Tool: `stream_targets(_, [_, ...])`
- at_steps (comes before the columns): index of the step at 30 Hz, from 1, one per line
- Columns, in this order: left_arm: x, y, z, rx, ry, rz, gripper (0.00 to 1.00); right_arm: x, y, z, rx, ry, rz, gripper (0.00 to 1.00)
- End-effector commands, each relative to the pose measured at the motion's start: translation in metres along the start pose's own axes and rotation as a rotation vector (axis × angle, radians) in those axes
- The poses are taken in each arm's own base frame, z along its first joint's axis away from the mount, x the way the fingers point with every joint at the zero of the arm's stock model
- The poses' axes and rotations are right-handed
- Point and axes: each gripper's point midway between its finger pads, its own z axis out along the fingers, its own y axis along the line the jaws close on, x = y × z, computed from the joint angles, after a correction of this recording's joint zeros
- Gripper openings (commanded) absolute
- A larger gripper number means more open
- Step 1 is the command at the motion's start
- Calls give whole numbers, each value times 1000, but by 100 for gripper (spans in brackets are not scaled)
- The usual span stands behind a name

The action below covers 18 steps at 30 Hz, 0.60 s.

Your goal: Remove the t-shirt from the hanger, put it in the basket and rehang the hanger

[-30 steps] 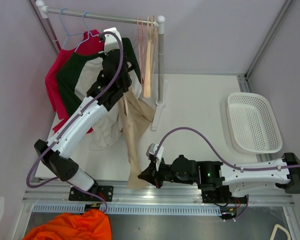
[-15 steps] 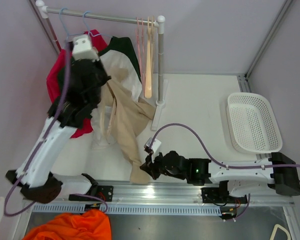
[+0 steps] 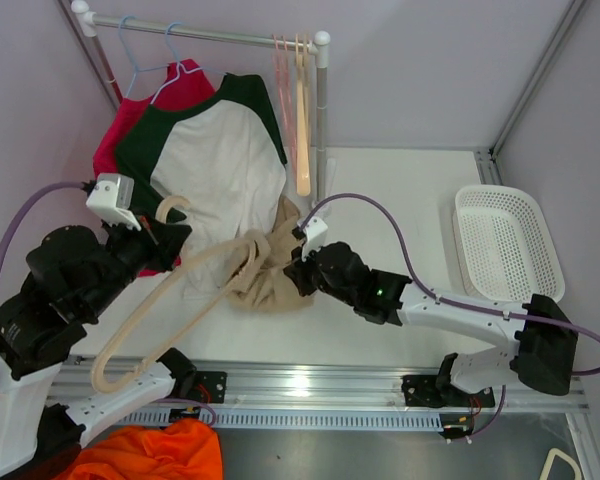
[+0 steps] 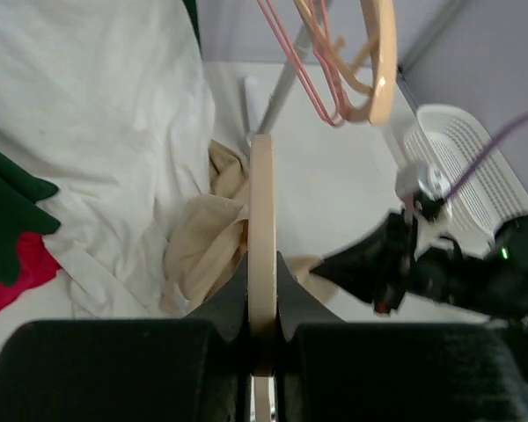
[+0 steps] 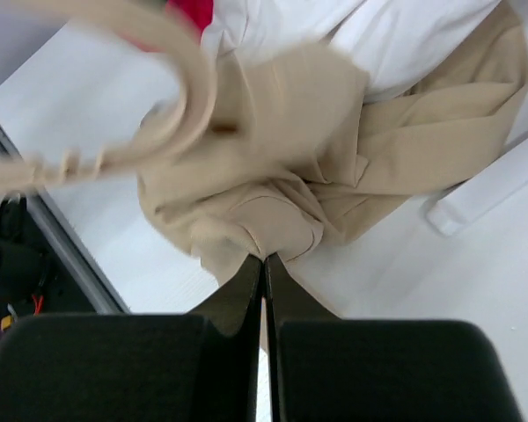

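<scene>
Left arm swings back to the near-left corner since the earlier frame, dragging the hanger [image 4: 261,193] with it, and our right arm pushes in, so the tan t-shirt [image 3: 265,280] is now bunched on the table [image 3: 400,200] below the rack. We'd say it's nearly free; one hanger tip looks still caught in the fabric. Left hand [image 4: 261,272] is clamped on the hanger bar, and right hand [image 5: 264,264] is pinching shirt fabric. The heap runs roughly near-left to far-right; the hanger points from it toward the near-left corner.
</scene>
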Motion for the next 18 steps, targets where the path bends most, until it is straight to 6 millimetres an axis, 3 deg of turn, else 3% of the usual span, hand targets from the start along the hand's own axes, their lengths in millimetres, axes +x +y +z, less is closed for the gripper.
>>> stream_targets(1, [33,-21,-8,148,117,-11,1,-41,9,2,-49,-84,1,0])
stream_targets(4, [28,-24,-19,189,70,-19,1,-46,12,5,-52,-72,-11,0])
stream_targets(7, [14,-27,-35,236,1,-15,1,-50,-21,4,110,-68,-3,0])
stream_targets(10, [-2,-27,-51,257,-67,-6,1,-73,-57,-18,201,-129,46,0])
stream_targets(13, [-9,-16,-57,201,-88,-1,1,-104,-78,-51,243,-202,55,0])
stream_targets(18, [-5,3,-45,75,-66,7,1,-170,-92,-119,303,-368,40,0])
